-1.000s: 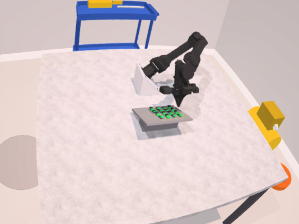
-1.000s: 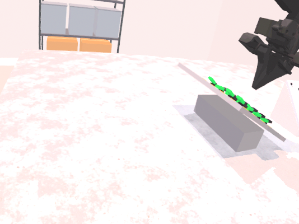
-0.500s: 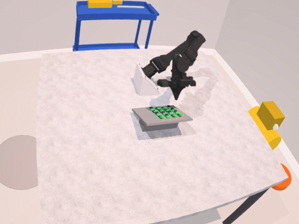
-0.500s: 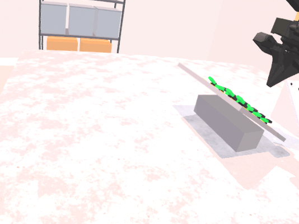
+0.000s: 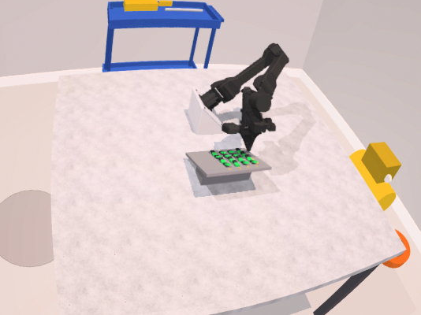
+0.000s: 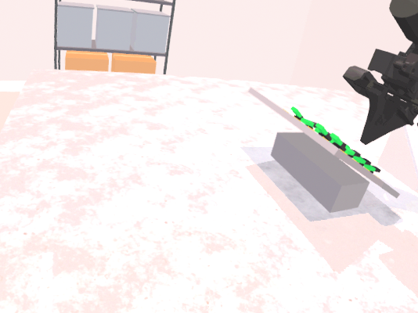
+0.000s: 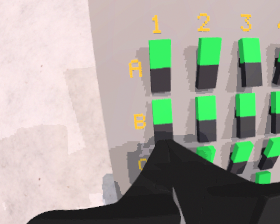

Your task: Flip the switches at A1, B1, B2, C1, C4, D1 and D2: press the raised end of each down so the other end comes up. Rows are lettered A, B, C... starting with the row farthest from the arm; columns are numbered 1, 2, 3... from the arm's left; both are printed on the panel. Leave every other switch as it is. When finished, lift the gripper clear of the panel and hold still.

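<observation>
The grey tilted panel [image 5: 199, 164] [image 6: 270, 103] [image 7: 112, 75] carries rows of green and black rocker switches. My gripper [image 5: 248, 150] [image 6: 365, 142] [image 7: 164, 146] is shut and empty. Its tip stands a little above the panel near column 1, with a gap showing in the exterior view. In the wrist view, A1 [image 7: 160, 65], A2 [image 7: 208, 62] and B2 [image 7: 206, 119] show whole; B1 [image 7: 162, 112] has its near end at the gripper's tip. C2 [image 7: 204, 153] is partly covered. C1, D1 and D2 are hidden behind the fingers. Which ends are raised is hard to tell.
A grey block [image 6: 305, 166] supports the panel on the table [image 5: 138, 214]. A white wedge-shaped stand [image 5: 201, 116] is behind the panel, by the arm. A blue cart [image 5: 158, 15] and a shelf with bins [image 6: 113, 26] are beyond the table.
</observation>
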`<action>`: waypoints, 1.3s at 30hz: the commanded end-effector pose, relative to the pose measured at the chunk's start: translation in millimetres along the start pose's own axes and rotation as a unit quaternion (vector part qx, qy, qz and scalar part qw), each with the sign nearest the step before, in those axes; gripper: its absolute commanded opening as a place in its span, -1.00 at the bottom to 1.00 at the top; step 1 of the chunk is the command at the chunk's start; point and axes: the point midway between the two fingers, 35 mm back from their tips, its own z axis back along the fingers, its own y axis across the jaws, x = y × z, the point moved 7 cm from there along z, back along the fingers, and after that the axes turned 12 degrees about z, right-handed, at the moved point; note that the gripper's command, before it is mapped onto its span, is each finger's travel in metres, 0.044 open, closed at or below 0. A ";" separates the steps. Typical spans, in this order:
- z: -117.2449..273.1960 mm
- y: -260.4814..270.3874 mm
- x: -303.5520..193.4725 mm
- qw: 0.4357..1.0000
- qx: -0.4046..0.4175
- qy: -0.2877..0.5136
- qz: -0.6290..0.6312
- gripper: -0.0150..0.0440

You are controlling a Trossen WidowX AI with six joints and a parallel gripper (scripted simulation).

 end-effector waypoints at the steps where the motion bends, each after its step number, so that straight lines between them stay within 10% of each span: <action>1: -5.3 -1.4 -1.8 1.000 -0.001 0.003 -0.004 -0.49; 39: -14.9 -1.3 -2.0 1.000 -0.001 0.003 -0.004 -0.49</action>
